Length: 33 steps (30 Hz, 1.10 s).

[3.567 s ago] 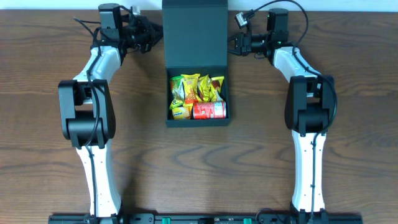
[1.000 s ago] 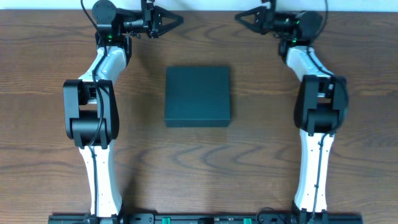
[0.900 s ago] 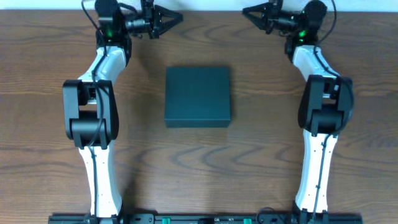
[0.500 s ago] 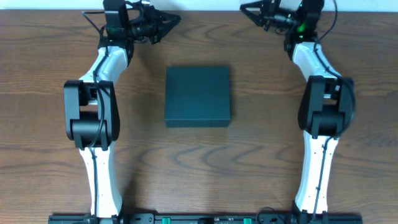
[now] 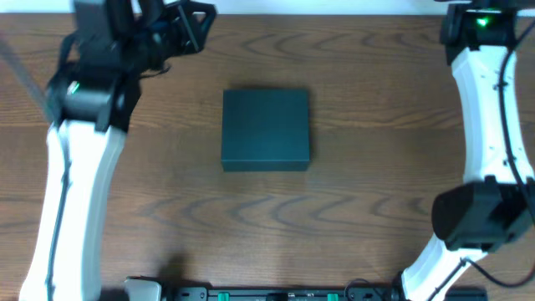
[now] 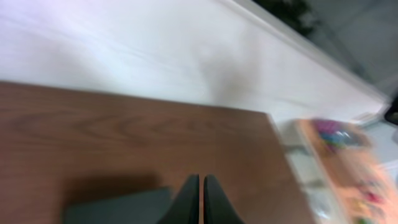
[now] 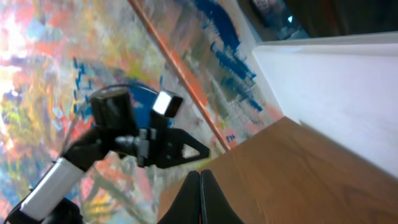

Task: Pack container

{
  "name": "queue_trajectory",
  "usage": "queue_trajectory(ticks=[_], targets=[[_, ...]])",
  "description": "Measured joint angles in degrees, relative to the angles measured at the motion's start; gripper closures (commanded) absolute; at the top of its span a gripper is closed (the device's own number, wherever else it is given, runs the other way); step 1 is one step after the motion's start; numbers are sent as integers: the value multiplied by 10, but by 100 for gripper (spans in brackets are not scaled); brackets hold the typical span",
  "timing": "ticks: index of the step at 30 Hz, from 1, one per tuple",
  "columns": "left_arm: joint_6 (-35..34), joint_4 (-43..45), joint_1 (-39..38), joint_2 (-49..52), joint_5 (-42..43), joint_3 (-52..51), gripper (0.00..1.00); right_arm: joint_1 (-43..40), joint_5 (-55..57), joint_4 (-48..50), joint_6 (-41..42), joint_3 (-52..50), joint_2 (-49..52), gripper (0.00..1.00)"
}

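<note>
The container is a dark teal-black square box with its lid shut, lying flat in the middle of the table. Its contents are hidden. A corner of it shows blurred in the left wrist view. My left gripper is raised high at the back left, away from the box; its fingers are shut and empty. My right arm is raised at the back right, and its gripper is off the top of the overhead view. The right wrist view shows its fingers shut and empty.
The brown wooden table ends at a white strip along the back. The right wrist view sees my left gripper against a colourful painted surface. Blurred coloured things lie beyond the table's edge in the left wrist view.
The box was open with snack packets and a red can inside; now its lid is shut. Both arms have since risen high and swung outward, and both grippers are shut.
</note>
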Motion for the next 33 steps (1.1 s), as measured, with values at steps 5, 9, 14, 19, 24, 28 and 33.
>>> queue_trajectory(ticks=[5,9,14,19,24,28,33], targets=[[65,-117,0,-79,-97,0,94,-10,-20,-157,-61,-17,-59,98],[92,-181,0,-124,-162,0,94,-34,20,-445,-228,-62,-159,98],[102,-266,0,-157,-238,-1,94,-15,273,-715,-496,-136,-317,98],[90,-256,0,-160,-255,-81,94,92,471,-688,-618,-239,-416,98],[86,-261,0,-144,-255,-191,94,165,595,-620,-653,-369,-457,98],[71,-265,0,-147,-255,-230,94,173,630,-655,-640,-407,-447,98],[45,-235,0,-149,-253,-307,94,175,648,-790,-629,-409,-397,98]])
